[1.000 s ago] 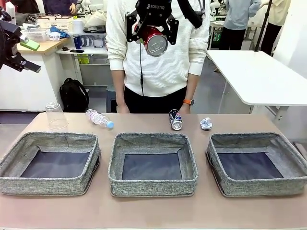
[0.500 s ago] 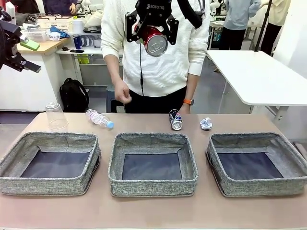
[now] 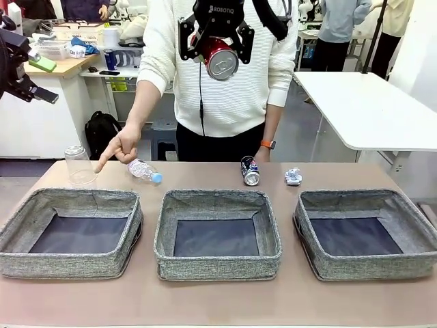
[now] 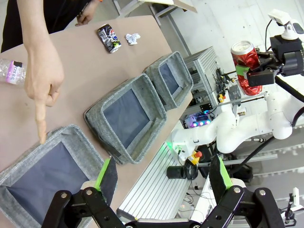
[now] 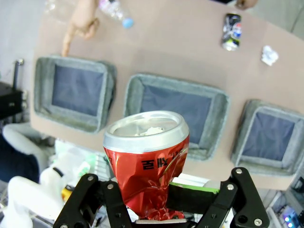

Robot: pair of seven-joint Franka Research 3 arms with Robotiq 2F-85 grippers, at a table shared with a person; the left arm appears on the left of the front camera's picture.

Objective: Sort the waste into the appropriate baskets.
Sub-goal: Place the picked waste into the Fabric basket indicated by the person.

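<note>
Your right jaws grip one crushed red can [image 3: 218, 58]; your left jaws gape. Three baskets [image 3: 68, 263] [image 3: 217, 265] [image 3: 372, 265] and four loose waste pieces [image 3: 80, 165] [image 3: 141, 169] [image 3: 250, 171] [image 3: 293, 176] line the surface [image 3: 218, 301].

Front low, wrists overhead, sharing baskets [image 3: 217, 198]

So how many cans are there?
2. A red can is held up high in the right gripper; a blue can lies on the table, beyond the middle basket. None seems hidden.

Glossy metal can [image 3: 220, 58], woven-cloth baskets [image 3: 217, 265].
</note>
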